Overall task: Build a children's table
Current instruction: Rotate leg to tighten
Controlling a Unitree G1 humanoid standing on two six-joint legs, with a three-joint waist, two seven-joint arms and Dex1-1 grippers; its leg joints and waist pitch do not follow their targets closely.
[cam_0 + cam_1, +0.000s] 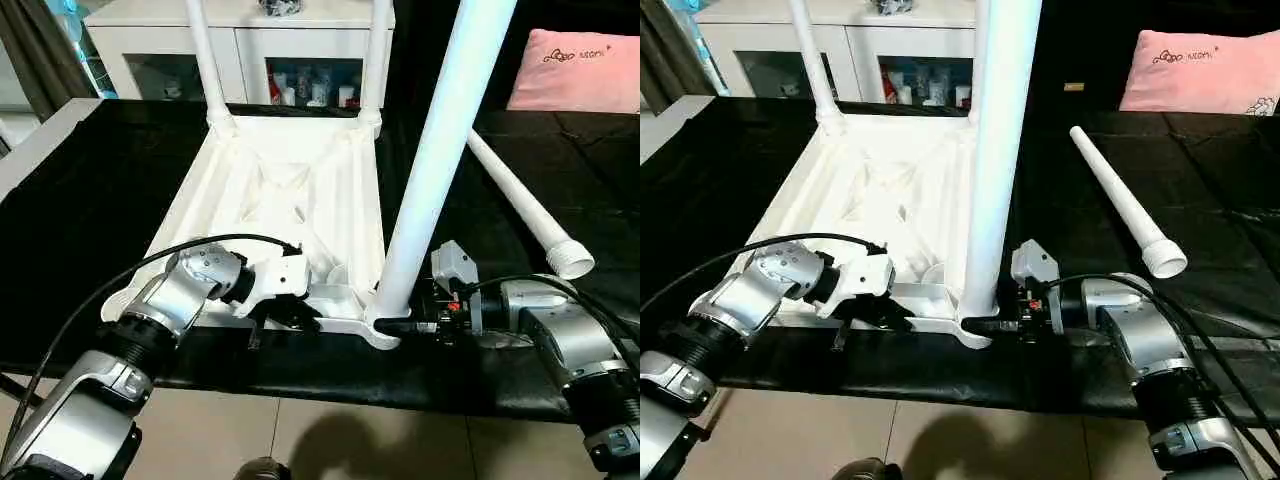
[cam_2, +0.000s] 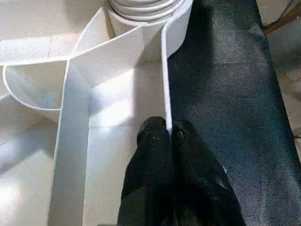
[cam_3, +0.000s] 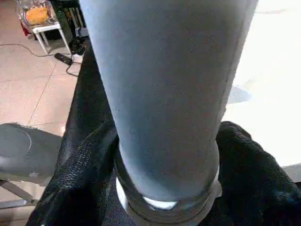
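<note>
Nearest the head camera: two silver forearms, one per side, reaching over the near edge of a black-covered table [image 1: 90,190].

Left gripper [image 2: 170,134]: fingers pressed together, pinching the thin near rim wall of the tabletop [image 1: 290,190].

Right gripper [image 3: 164,188]: its two black fingers sit either side of the base of the near leg [image 1: 440,150], right at the near right corner socket; the fingers appear to touch the tube, though how firmly they clamp cannot be told.

Tabletop: one, white, lying ribbed underside up on the black cover.

Legs counted: four. Three stand upright in corner sockets: the near leg, the far left leg [image 1: 205,55] and the far right leg [image 1: 377,50]. The fourth, a loose leg [image 1: 520,205], lies flat on the cover, right of the tabletop, threaded end toward the camera.

Behind: one white cabinet [image 1: 150,40] with glass doors, one pink cushion [image 1: 580,70].
</note>
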